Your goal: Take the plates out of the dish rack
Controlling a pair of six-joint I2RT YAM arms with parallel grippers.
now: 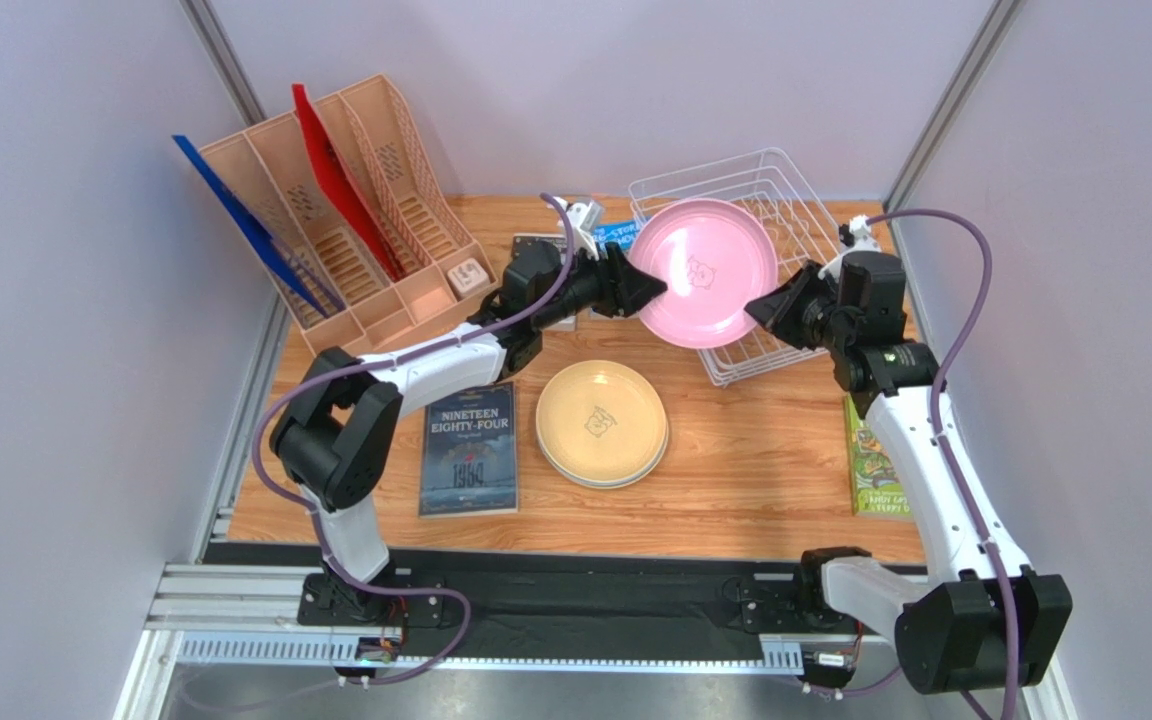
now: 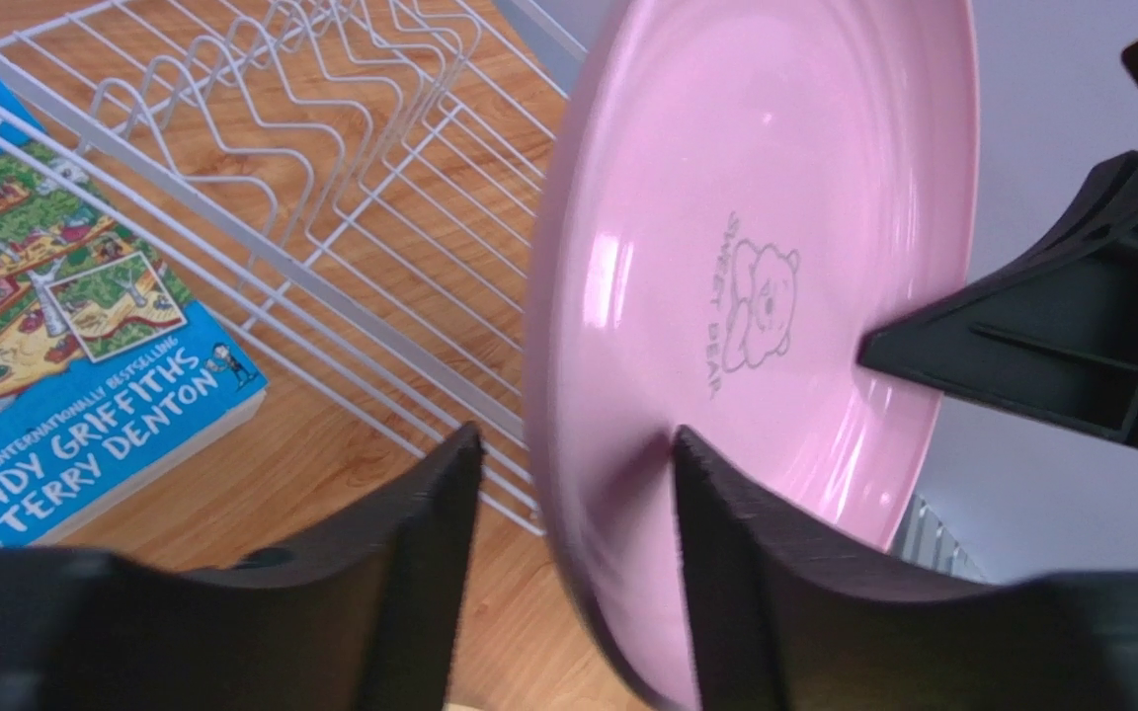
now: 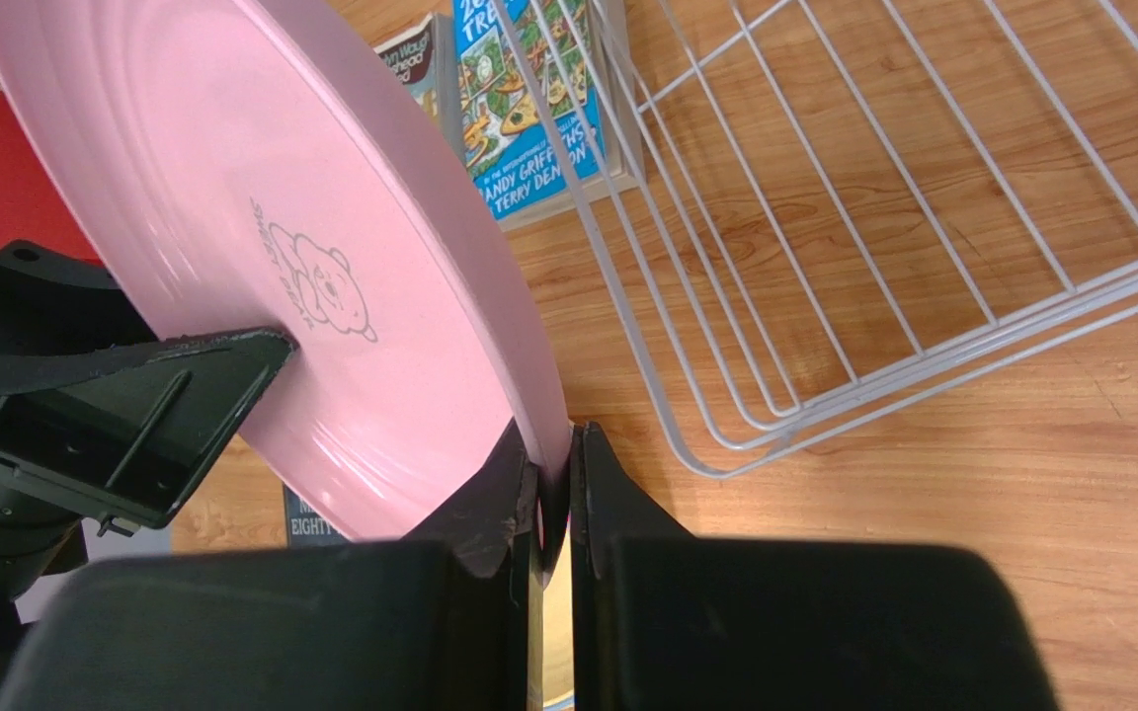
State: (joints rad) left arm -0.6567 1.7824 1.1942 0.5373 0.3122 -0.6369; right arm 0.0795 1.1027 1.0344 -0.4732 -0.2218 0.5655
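Note:
The pink plate (image 1: pixel 702 273) is held tilted, face up, in the air in front of the white wire dish rack (image 1: pixel 755 188). My right gripper (image 3: pixel 553 445) is shut on its rim (image 3: pixel 427 296). My left gripper (image 2: pixel 575 445) is open and straddles the opposite rim (image 2: pixel 768 222): one finger lies against the plate's inner face, the other stands apart from its back. The rack (image 2: pixel 308 163) (image 3: pixel 887 193) shows no plates between its tines. A stack with a pale yellow plate (image 1: pixel 602 423) on top lies flat on the table, near the middle.
A peach file organiser (image 1: pixel 372 210) with blue and red folders stands at the back left. A dark book (image 1: pixel 470 447) lies left of the stack, a blue book (image 2: pixel 71 341) beside the rack, and a green book (image 1: pixel 875 458) at the right edge.

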